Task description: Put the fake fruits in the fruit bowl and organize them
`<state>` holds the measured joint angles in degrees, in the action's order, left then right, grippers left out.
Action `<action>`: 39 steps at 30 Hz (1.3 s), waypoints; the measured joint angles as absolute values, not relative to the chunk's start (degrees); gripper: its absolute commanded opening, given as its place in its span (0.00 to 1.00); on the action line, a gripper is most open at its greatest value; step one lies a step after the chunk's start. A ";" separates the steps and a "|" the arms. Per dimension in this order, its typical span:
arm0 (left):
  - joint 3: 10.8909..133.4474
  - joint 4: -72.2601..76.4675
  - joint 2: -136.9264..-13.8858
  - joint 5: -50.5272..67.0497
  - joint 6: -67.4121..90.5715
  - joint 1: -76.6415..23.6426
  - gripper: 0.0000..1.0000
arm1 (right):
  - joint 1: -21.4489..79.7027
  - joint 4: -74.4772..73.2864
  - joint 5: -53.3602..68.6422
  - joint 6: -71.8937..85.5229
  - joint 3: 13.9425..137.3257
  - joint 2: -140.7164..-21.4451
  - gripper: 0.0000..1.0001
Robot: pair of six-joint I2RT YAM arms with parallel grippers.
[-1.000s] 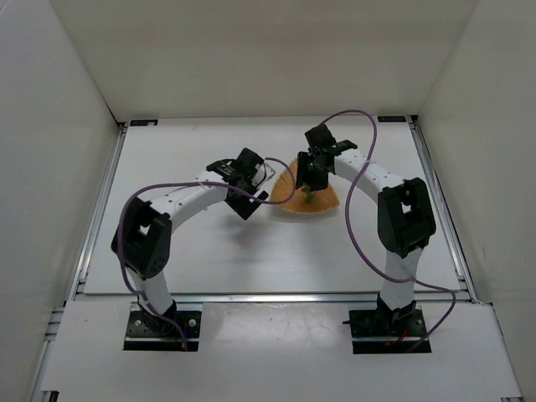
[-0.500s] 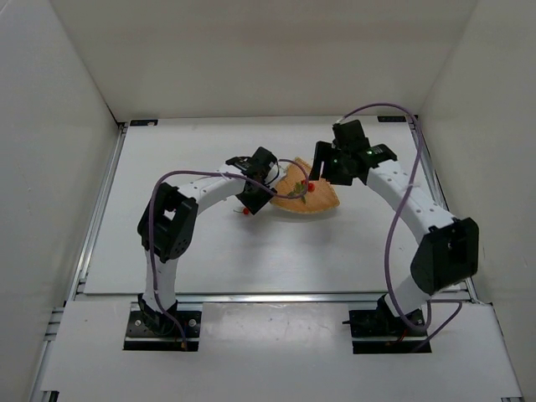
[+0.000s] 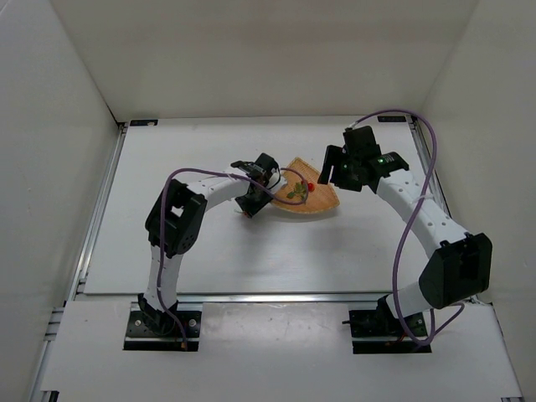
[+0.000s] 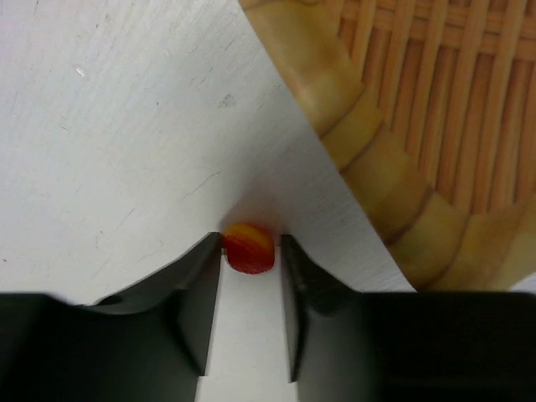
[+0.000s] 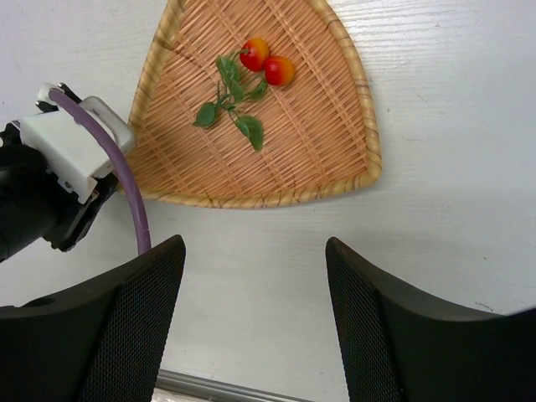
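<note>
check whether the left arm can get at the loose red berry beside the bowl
Probably yes: the left gripper has a finger either side of the berry on the table, just outside the bowl rim, nothing in between. Whether it grips yet is unclear.

The left gripper [image 4: 249, 253] points down at the white table [image 4: 126, 126], its two black fingers [image 4: 188, 301] rising from the bottom edge of the view. A single small berry [image 4: 248, 245], red with a yellow-orange patch on top, lies on the table right between the fingertips. Each tip stands very close against a side of the berry; whether they press on it cannot be told. To the upper right sits the fruit bowl [image 4: 368, 159], seen only in part: a thick tan wrapped rim running diagonally, with woven slats inside it. The berry lies outside the bowl, near its rim but apart from it. Faint scuffs mark the table.
</note>
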<state>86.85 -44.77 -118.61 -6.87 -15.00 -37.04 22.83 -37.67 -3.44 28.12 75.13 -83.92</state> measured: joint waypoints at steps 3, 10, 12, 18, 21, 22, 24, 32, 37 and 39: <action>86.87 -44.77 -118.72 -6.76 -15.20 -37.04 0.36 | 22.85 -37.67 -3.73 28.12 75.11 -83.50 0.73; 86.70 -44.88 -118.50 -7.27 -15.03 -37.04 0.26 | 22.44 -37.67 -4.38 28.25 75.09 -82.06 0.73; 86.72 -45.89 -118.21 -8.43 -14.41 -37.04 0.26 | 22.26 -37.67 -4.49 28.34 75.07 -81.82 0.73; 91.72 -50.35 -113.58 -10.74 -11.92 -37.23 0.29 | 22.20 -37.52 -5.72 29.36 72.12 -79.11 0.71; 96.90 -49.87 -110.89 -10.94 -11.29 -38.37 0.30 | 21.87 -37.58 -6.15 29.95 69.93 -78.06 0.71; 98.74 -49.52 -110.76 -10.98 -11.31 -39.05 0.30 | 21.74 -37.54 -6.31 30.17 69.32 -77.82 0.71; 102.26 -48.40 -111.24 -10.98 -11.46 -41.17 0.31 | 21.21 -37.63 -6.81 30.76 67.85 -77.23 0.71; 110.83 -47.83 -121.40 -9.72 -12.91 -47.83 0.56 | 17.39 -37.91 -9.41 32.27 63.55 -69.78 0.71; 112.46 -48.84 -124.51 -9.54 -13.61 -48.05 0.96 | 15.16 -38.15 -10.50 32.71 61.34 -64.51 0.73; 113.43 -49.21 -124.29 -10.09 -13.54 -48.01 0.99 | 14.76 -38.54 -10.66 32.71 60.80 -63.13 0.75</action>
<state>113.43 -49.21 -124.29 -10.09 -13.54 -48.01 14.76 -38.54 -10.66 32.71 60.80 -63.13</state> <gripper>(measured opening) 0.962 0.725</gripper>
